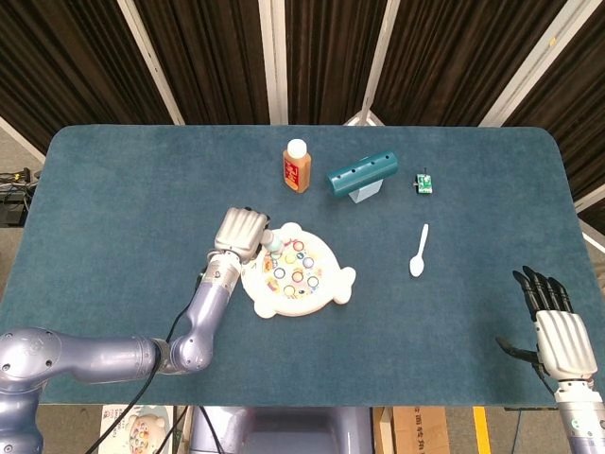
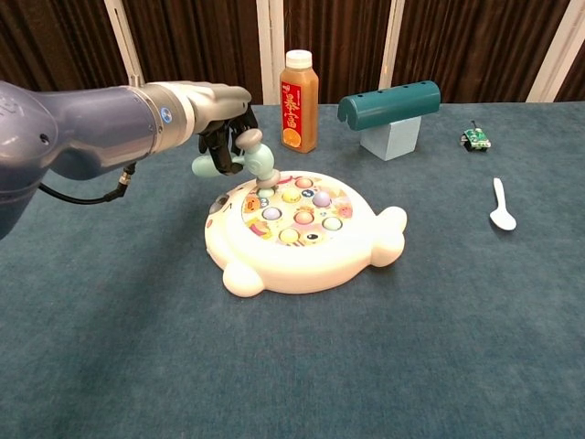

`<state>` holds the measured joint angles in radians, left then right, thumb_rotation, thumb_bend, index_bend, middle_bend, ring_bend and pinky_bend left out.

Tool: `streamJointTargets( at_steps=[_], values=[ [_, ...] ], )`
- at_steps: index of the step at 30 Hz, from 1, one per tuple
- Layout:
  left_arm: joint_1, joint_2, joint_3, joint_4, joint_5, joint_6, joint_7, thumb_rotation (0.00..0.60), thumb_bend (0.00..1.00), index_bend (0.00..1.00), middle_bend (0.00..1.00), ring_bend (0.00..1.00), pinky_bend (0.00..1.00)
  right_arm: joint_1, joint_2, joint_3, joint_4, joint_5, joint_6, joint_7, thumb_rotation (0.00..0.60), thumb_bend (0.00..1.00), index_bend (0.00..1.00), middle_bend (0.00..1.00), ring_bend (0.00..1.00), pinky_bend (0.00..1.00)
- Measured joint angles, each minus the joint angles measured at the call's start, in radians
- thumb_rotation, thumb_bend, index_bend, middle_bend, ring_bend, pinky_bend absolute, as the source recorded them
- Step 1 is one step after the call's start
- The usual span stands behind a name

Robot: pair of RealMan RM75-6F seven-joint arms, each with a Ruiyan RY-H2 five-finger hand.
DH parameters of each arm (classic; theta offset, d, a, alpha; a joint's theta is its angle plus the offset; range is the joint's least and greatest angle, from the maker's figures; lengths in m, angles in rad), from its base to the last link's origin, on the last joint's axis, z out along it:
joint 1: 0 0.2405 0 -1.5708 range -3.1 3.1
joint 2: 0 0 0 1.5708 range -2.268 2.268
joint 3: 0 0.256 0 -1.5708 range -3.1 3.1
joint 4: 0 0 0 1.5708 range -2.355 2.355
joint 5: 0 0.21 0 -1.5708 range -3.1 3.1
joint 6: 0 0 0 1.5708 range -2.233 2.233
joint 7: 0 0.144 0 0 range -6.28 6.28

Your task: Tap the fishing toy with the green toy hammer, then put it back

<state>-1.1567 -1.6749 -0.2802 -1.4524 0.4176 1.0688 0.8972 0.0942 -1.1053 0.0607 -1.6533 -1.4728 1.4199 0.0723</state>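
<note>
Labels first: juice bottle point(image 2: 299, 101) has a red label with white characters, too small to read; nothing else shows legible writing. Left hand point(image 2: 222, 121) has its fingers wrapped around the green toy hammer point(image 2: 253, 161), which is tilted down with its lower head touching the back-left part of the fishing toy point(image 2: 300, 231), on or right next to one of the coloured fish cups. In the head view the left hand point(image 1: 240, 233) sits just beside the toy's upper-left rim. Right hand point(image 1: 558, 334) is well apart near the front-right corner of the table point(image 1: 113, 189), fingers straight and spread, holding nothing. Teal block on its stand point(image 2: 391, 112) and a small green item point(image 2: 475, 138) sit behind the toy; white spoon point(image 2: 500, 205) lies to its right. Blue cloth is bare in front and to the left.
</note>
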Motion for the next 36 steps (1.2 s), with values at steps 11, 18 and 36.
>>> streamJointTargets(
  at_steps=[11, 18, 36],
  values=[
    [-0.006, 0.01, -0.019, -0.017, 0.019, 0.016, -0.014, 0.6, 0.73, 0.67, 0.47, 0.34, 0.45, 0.001, 0.0, 0.0, -0.002, 0.002, -0.002, -0.001, 0.6, 0.17, 0.0, 0.0, 0.0, 0.0],
    [-0.03, 0.039, -0.048, -0.07, -0.013, 0.032, 0.016, 0.6, 0.73, 0.67, 0.47, 0.34, 0.45, 0.001, 0.001, -0.001, -0.007, 0.001, -0.002, -0.001, 0.6, 0.17, 0.0, 0.0, 0.0, 0.0],
    [-0.095, 0.0, -0.034, -0.041, -0.119, 0.029, 0.101, 0.6, 0.73, 0.67, 0.47, 0.34, 0.45, 0.002, 0.003, 0.002, -0.01, 0.009, -0.007, 0.005, 0.6, 0.17, 0.0, 0.0, 0.0, 0.0]
  ],
)
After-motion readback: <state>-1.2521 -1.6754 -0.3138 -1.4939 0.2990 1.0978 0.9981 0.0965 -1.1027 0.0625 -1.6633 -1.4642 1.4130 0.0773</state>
